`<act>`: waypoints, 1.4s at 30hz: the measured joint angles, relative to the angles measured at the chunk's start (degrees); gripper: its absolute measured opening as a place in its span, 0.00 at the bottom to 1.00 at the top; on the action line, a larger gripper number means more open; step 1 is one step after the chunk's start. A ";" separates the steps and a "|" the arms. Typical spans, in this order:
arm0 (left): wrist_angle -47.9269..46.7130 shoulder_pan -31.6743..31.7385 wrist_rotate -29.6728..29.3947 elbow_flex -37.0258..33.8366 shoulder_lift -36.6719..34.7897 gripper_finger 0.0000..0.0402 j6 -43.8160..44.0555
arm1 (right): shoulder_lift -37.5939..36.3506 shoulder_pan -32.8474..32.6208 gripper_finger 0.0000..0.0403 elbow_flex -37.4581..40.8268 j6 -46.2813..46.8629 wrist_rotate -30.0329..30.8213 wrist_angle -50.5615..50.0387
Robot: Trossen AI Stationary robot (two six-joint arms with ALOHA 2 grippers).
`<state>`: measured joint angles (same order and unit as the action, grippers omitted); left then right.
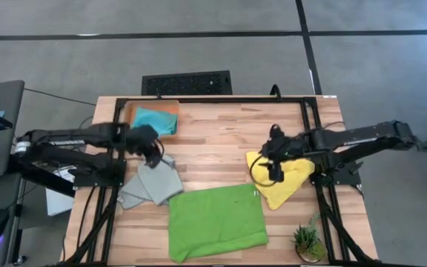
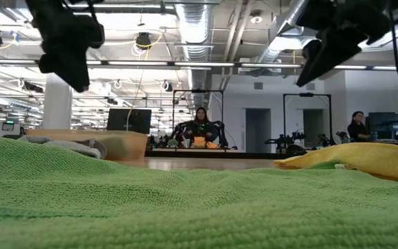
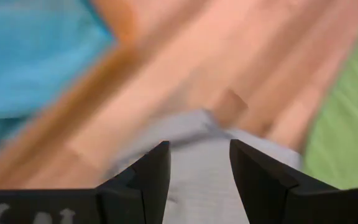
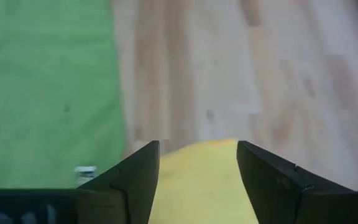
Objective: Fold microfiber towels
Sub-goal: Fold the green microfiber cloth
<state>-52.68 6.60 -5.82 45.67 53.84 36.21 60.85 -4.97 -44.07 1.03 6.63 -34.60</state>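
Overhead view of a slatted wooden surface (image 1: pixel 213 148) on which several microfiber towels are laid out. A lime green towel (image 1: pixel 217 221) is spread flat at lower centre, nearest the front edge; its long axis runs left to right across the frame, tilted slightly, with a small label visible at its upper right corner. This open, flat placement is judged to suit it as the next piece to be folded. A light grey towel (image 1: pixel 151 185) is shown left of centre as a crumpled, partly folded wedge, its point directed toward the lower right and almost touching the green one. A yellow towel (image 1: pixel 280 179) is seen right of centre, bunched into a rough triangle pointing downward. At upper left a turquoise towel (image 1: pixel 153 120) is placed in an orange tray (image 1: pixel 172 108), apparently set aside as finished work.

The left gripper (image 1: pixel 153 154) is held just above the upper edge of the grey towel; its fingers (image 3: pixel 154 171) are spread and nothing is pinched between them, the grey cloth being visible through the gap in the left wrist view. The right gripper (image 1: pixel 274 172) is held over the yellow towel, its fingers (image 4: pixel 138 171) likewise spread wide and empty. A small potted plant (image 1: pixel 308 241) is placed at lower right, clear of the working area.
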 joint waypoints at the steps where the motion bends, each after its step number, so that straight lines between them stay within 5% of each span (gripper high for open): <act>1: 1.23 -2.85 0.02 -0.99 0.15 0.39 1.50 | 1.30 -0.93 0.59 0.00 -0.27 -0.71 0.85; 7: 12.13 -15.67 0.06 -5.06 3.55 0.39 6.70 | 8.76 -4.91 0.59 0.00 0.69 -5.35 6.11; 14: 18.94 -22.37 -0.72 -5.42 7.32 0.39 8.04 | 19.57 -6.95 0.59 0.00 0.41 -5.39 11.35; 27: 19.24 -23.99 -0.86 -5.44 8.42 0.39 7.70 | 33.09 -6.27 0.59 -0.01 -0.01 -6.90 18.08; 42: 19.16 -23.99 -0.99 -5.44 8.42 0.39 7.64 | 35.53 -5.33 0.55 -0.28 3.14 -8.91 17.72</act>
<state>-33.52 -17.39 -6.81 40.23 62.26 43.86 96.38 -10.31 -44.36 4.17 -2.29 -16.87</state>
